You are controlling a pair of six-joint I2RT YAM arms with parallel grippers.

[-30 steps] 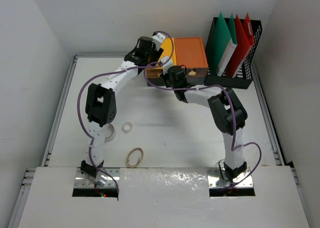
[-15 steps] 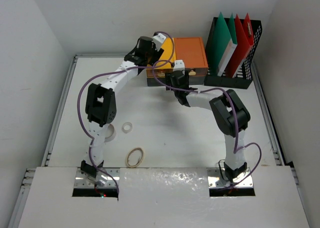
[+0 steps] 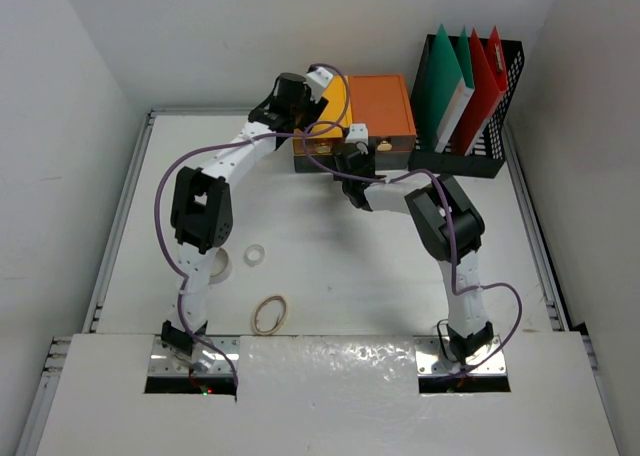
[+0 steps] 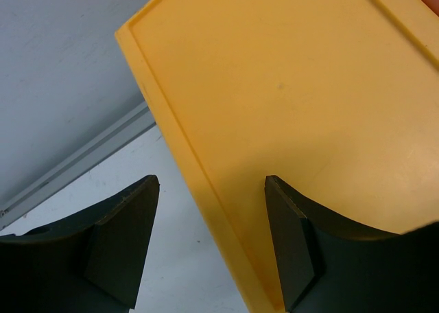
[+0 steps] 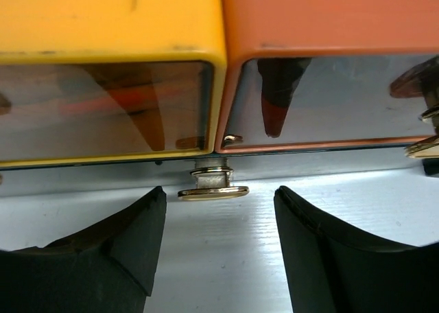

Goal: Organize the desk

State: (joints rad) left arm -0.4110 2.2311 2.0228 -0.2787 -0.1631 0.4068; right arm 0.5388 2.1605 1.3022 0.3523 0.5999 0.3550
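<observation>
The left gripper (image 4: 211, 251) is seen with its two dark fingers spread well apart. The rim of a flat-topped yellow plastic box (image 4: 288, 93) runs between them, with one finger over the lid and the other over the white surface beside it. Nothing is pinched, and whether either finger touches the lid cannot be told.

The right gripper (image 5: 219, 224) is likewise held wide. It is lowered close to the tabletop and faces the smoky, tinted fronts of the yellow box and of the orange plastic box (image 5: 329, 18) set flush against it. A small brass-coloured metal tab (image 5: 212, 187) sits in the gap ahead of the fingers and is not gripped.

Both arms are stretched away from their bases and bent at the elbow, the left one reaching over the yellow box from the left. The boxes are placed at the far edge of the large white desk (image 3: 330, 266), beside a black mesh file rack (image 3: 512, 71).
</observation>
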